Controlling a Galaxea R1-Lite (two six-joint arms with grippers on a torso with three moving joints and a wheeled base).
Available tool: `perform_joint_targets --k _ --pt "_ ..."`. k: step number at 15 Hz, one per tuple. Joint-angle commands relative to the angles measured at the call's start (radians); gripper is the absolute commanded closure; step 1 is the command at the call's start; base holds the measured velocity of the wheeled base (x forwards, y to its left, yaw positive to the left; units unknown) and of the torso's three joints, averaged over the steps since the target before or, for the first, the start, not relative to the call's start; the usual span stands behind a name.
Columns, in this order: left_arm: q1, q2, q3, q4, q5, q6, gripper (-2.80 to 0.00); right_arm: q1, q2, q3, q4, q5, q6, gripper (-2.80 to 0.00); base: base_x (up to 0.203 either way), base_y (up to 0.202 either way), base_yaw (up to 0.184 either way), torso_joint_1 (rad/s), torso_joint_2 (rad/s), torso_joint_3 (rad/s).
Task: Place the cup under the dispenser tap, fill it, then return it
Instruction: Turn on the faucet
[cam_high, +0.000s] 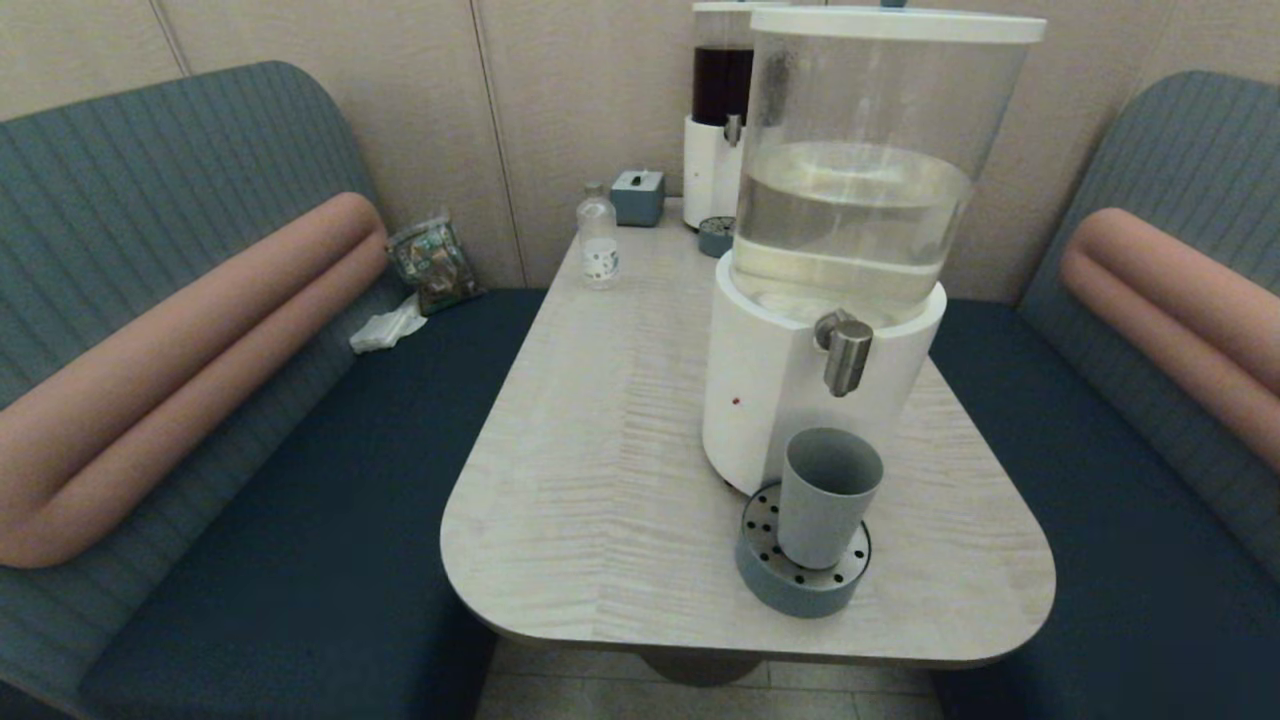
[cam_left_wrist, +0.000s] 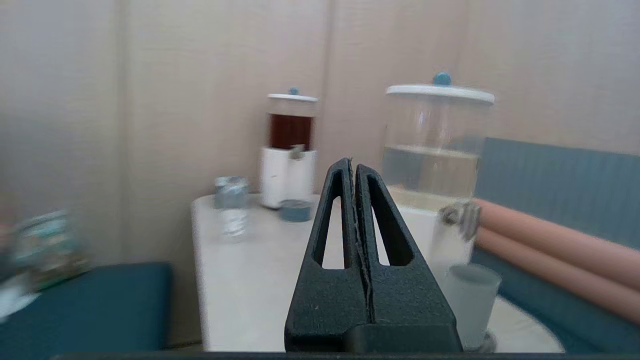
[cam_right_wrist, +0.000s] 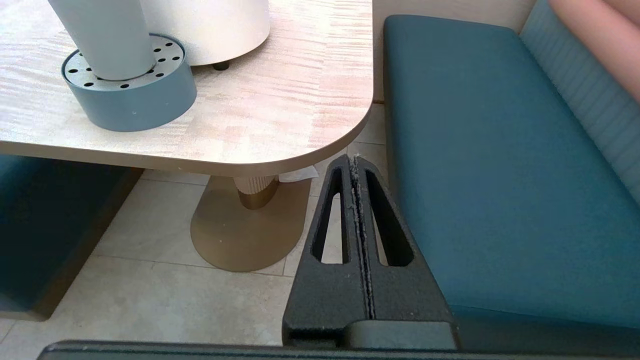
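Note:
The grey-blue cup (cam_high: 826, 495) stands upright on the round perforated tray (cam_high: 768, 580), right below the brushed-metal dispenser tap (cam_high: 847, 355) of the large white-based dispenser (cam_high: 775, 400). No liquid is seen flowing. Neither arm shows in the head view. My left gripper (cam_left_wrist: 352, 162) is shut and empty, off the table's left side, with the cup (cam_left_wrist: 470, 300) and tap (cam_left_wrist: 462, 217) ahead of it. My right gripper (cam_right_wrist: 354, 160) is shut and empty, below table height between the table's near right corner and the right bench; the cup (cam_right_wrist: 107, 40) stands on the tray (cam_right_wrist: 135, 100).
A dark-liquid dispenser (cam_high: 718, 110), a second small tray (cam_high: 716, 236), a clear bottle (cam_high: 598, 240) and a grey box (cam_high: 637, 196) stand at the table's far end. Blue benches (cam_high: 1100, 450) flank the table (cam_high: 600, 450). A bag (cam_high: 432, 262) and tissue (cam_high: 385, 328) lie on the left bench.

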Motion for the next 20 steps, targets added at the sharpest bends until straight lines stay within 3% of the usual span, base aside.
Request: perform_joint_targets --k 1,4,6,7,10,12,15,20 --pt "0.044 -0.172 0.011 0.161 0.007 0.014 0.00 0.000 -0.002 0.000 -0.001 -0.001 -0.001 0.00 0.000 0.000 0.000 0.000 0.00 0.000" --pt "0.103 -0.260 0.036 0.408 0.018 0.094 0.00 0.000 -0.002 0.000 0.000 -0.002 0.000 0.00 0.000 0.000 0.000 0.000 0.00 0.000" --pt "0.104 -0.266 0.038 0.452 0.070 0.097 0.00 0.000 -0.002 0.000 0.000 -0.002 0.000 0.00 0.000 0.000 0.000 0.000 0.00 0.000" --pt "0.105 -0.267 0.038 0.461 0.073 0.120 0.00 0.000 -0.002 0.000 0.000 -0.002 0.000 0.00 0.000 0.000 0.000 0.000 0.00 0.000" --pt "0.104 -0.344 0.038 0.453 0.067 0.108 0.00 0.000 -0.002 0.000 0.000 -0.002 0.001 0.00 0.000 0.000 0.000 0.000 0.00 0.000" --pt "0.103 -0.438 0.038 0.520 0.041 0.098 0.00 0.000 -0.002 0.000 0.000 -0.002 0.000 0.00 0.000 0.000 0.000 0.000 0.00 0.000" --pt "0.103 -0.435 0.038 0.670 0.067 0.100 0.00 0.000 -0.002 0.000 0.000 -0.002 0.000 0.00 0.000 0.000 0.000 0.000 0.00 0.000" --pt "0.102 -0.436 0.037 1.025 0.267 0.161 0.00 0.000 -0.002 0.000 -0.002 -0.004 -0.003 0.00 0.000 0.000 0.000 0.000 0.00 0.000"
